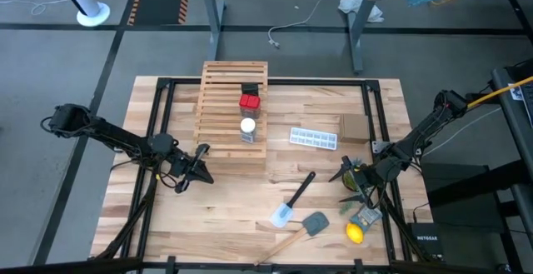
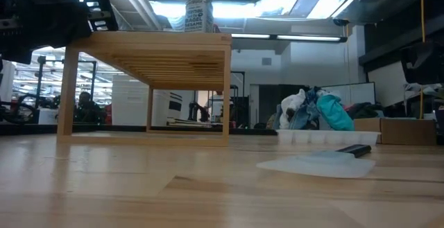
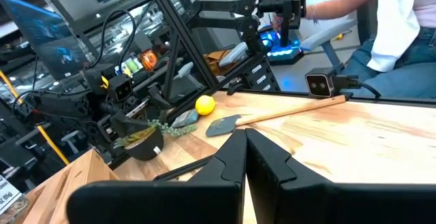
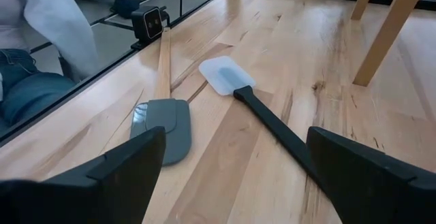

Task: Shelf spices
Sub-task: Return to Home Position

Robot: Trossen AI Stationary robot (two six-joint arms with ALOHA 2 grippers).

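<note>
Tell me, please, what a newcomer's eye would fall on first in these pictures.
The light wooden shelf on the far side of the table, left of centre, stands out, with a black container, a red one and a white-lidded jar in a row on top. The left gripper hangs shut by the shelf's near left corner; the right gripper is open beside a black-handled spatula.

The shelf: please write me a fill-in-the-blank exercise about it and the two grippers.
1. ____ spice containers stand on the shelf.
2. The red container stands between the black container and the jar with the ____ lid.
3. The left gripper is shut; the right gripper is ____.
Missing words: three; white; open.
</note>
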